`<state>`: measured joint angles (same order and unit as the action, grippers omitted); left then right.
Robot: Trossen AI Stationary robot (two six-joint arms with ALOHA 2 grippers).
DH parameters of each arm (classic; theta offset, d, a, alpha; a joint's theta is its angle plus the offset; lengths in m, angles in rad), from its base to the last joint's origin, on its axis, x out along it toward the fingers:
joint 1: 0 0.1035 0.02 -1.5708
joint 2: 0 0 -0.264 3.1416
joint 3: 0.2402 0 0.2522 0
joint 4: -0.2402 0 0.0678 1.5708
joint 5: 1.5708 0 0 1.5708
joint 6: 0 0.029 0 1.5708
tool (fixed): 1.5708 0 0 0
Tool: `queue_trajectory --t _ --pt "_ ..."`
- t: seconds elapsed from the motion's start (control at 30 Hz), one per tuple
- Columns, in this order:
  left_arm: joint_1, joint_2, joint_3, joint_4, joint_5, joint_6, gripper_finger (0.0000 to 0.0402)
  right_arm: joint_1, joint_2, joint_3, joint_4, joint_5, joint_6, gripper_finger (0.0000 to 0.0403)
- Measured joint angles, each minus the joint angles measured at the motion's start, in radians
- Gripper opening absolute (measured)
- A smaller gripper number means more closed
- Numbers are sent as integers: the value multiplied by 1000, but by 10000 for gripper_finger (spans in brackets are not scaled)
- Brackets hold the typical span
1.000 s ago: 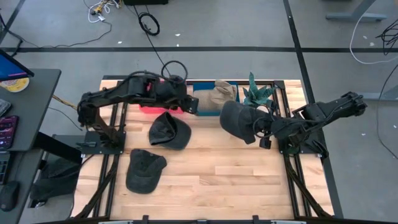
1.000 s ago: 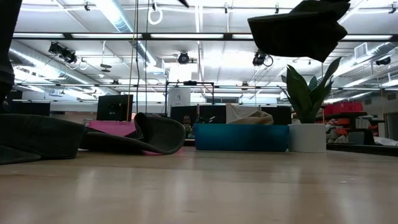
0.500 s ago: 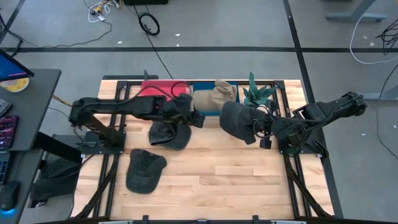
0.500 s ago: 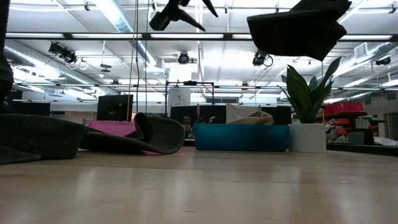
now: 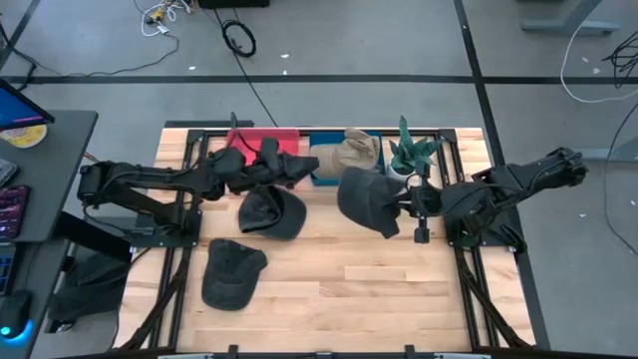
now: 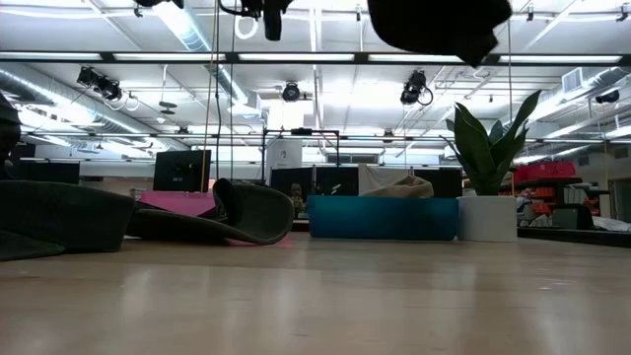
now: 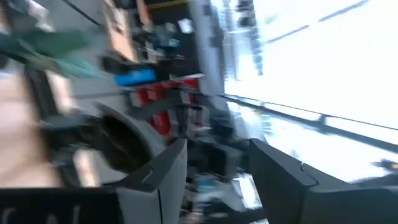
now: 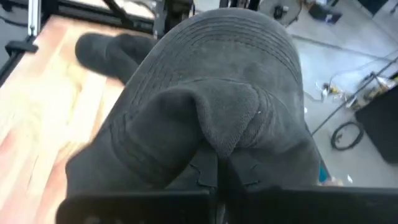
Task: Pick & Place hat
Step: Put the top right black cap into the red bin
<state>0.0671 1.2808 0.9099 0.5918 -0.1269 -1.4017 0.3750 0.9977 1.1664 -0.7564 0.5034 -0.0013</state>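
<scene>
My right gripper (image 5: 401, 204) is shut on a dark grey hat (image 5: 361, 199) and holds it in the air over the table's middle, near the far side. That hat fills the right wrist view (image 8: 217, 74) and shows at the top of the low view (image 6: 434, 25). My left gripper (image 5: 304, 170) is open and holds nothing; it hovers by the bins, high in the low view (image 6: 264, 12). A second dark hat (image 5: 271, 211) lies on the table below it. A third dark hat (image 5: 231, 271) lies nearer the near-left. My right gripper pinches a bunched fold of the hat's cloth (image 8: 219, 134) between its two fingers. It comes level from the table's right. The hat is lifted clear of the table and juts out from the fingers toward the table's left.
A pink bin (image 5: 261, 142) and a blue bin (image 5: 324, 160) stand at the far edge; a tan hat (image 5: 354, 152) lies in the blue one. A potted plant (image 5: 414, 155) stands beside them, close to my right gripper. The near half of the wooden table (image 5: 379, 289) is bare but for the third dark hat.
My right gripper has carried the hat toward the table's left and upward, still shut on it. My left arm has swung down and stretched out flat, and its gripper now shows at the top of the low view. The hats on the table have not moved.
</scene>
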Motion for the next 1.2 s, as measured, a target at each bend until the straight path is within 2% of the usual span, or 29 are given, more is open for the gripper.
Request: queue_trajectory --t 0.27,0.6,0.87,1.2 --pt "-18 2 -4 -20 35 -60 177 -36 0 0 119 -31 -71 0" --pt "-32 2 -4 -105 55 -147 177 -54 19 0 133 -117 -90 0" --pt "-51 2 -3 -152 97 -120 177 -61 44 0 136 -167 -87 0" --pt "-73 2 -3 -172 100 -79 177 -89 82 0 190 -257 -94 0"
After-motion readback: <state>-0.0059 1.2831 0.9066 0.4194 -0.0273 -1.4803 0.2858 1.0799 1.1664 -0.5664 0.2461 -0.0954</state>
